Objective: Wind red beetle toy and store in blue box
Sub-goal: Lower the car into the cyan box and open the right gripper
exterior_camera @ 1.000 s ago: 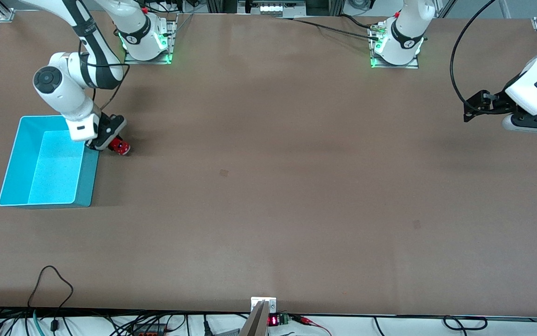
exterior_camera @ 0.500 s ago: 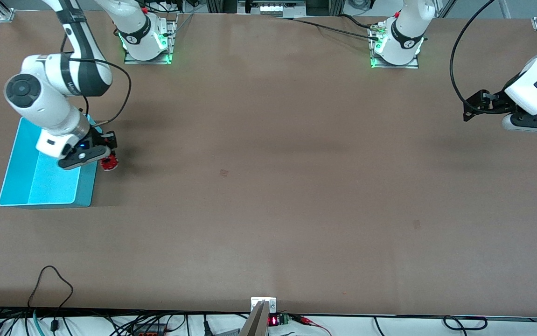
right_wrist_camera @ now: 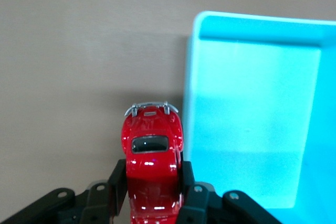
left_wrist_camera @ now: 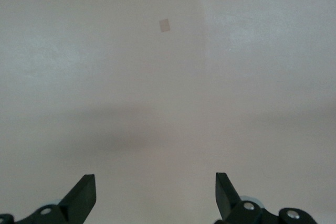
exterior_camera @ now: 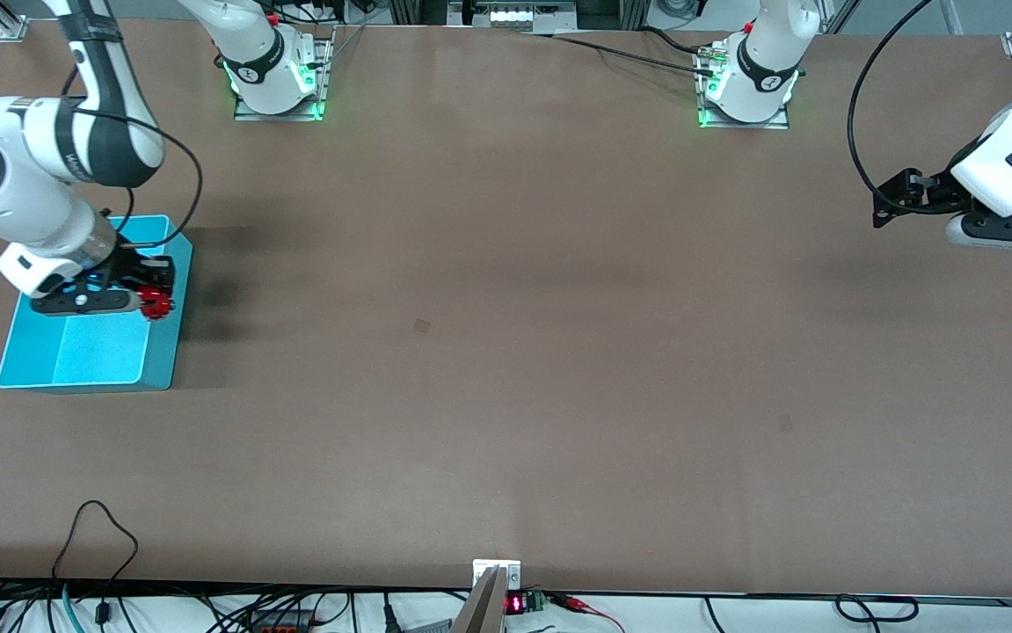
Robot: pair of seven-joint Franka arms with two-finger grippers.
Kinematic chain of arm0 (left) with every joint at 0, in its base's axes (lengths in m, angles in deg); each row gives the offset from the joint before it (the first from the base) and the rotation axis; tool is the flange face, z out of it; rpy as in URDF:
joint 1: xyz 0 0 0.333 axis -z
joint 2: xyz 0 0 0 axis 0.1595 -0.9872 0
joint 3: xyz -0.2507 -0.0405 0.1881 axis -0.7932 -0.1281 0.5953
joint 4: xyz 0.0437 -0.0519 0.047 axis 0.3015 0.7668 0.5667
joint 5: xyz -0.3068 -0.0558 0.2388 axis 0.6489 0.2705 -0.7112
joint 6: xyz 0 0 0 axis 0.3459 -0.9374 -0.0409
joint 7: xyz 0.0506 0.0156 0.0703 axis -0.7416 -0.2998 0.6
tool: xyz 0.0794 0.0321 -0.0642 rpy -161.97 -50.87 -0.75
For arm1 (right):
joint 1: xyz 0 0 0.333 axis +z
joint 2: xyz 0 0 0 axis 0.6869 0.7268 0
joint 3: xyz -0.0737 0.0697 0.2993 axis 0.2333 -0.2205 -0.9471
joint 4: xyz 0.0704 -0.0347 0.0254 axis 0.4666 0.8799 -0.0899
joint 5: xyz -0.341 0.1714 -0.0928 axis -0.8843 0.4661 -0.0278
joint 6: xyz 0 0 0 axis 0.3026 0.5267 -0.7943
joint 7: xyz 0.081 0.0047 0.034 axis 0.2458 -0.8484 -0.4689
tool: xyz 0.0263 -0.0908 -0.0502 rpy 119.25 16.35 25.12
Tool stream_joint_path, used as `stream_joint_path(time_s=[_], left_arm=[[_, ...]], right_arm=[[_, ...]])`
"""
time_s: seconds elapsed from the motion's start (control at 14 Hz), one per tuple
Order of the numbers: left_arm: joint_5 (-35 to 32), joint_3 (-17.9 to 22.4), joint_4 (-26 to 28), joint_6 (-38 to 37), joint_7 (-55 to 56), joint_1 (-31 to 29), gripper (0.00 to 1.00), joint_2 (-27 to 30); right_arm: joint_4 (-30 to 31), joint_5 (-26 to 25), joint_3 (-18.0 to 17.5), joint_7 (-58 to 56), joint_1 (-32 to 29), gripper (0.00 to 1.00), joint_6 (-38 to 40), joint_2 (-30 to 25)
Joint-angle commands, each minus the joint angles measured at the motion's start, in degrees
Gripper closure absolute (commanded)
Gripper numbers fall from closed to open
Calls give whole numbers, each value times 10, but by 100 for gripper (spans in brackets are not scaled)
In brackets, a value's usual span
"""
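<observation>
You were mid-storing: your right gripper (exterior_camera: 152,297) clamped the red beetle toy (right_wrist_camera: 151,145) over the blue box (exterior_camera: 75,352) rim, needing a shift inward before release, while your left gripper (left_wrist_camera: 155,195) waited, spread wide and empty.

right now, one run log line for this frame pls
right gripper: shut on red beetle toy, over blue box wall toward table middle | toy not in box yet | left gripper: open, waiting

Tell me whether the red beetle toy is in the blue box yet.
Not yet. The glossy red beetle toy car is gripped in the right tool, over the turquoise plastic box's wall.
</observation>
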Motion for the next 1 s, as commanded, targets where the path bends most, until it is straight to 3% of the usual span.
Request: stream_joint_path(time_s=[0.0,0.21,0.79,0.93], left_arm=[[9,0,-1,-9,4,1,0,7],[9,0,-1,-12,4,1,0,8],[9,-1,-1,-16,4,1,0,8],[9,-2,-1,-16,4,1,0,8]], right_arm=[[-10,-8,41,-18,-2,100,15,1],[-7,-8,81,-49,-22,100,13,24],[-6,-5,87,-86,-82,98,-100,144],[-6,-5,87,-86,-83,88,-100,154]])
